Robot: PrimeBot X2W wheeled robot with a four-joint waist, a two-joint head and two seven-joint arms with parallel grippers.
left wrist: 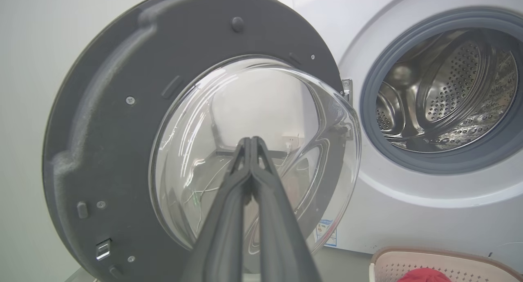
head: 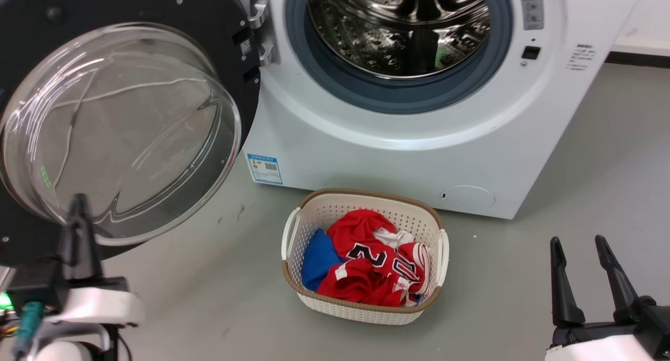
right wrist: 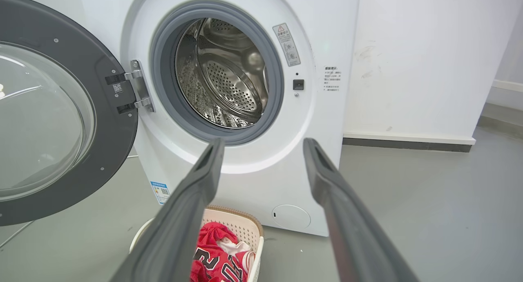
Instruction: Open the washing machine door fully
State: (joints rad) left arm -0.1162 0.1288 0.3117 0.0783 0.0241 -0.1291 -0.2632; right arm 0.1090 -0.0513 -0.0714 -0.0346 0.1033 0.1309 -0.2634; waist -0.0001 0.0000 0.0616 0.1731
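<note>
Left gripper (left wrist: 250, 144) pinched closed in front of the wide-open washing machine door (left wrist: 102, 122)

Its two fingers are pressed together with nothing between them, tips over the glass bowl window (can't tell if they actually touch it). Door hangs swung out left of the washing machine (head: 398, 157) on its metal hinge (head: 261, 26), steel drum (head: 403, 31) exposed. Right gripper (head: 578, 243) sits low, fingers spread and empty, near a white laundry basket (head: 366, 194) holding a red jersey (head: 366, 256).
</note>
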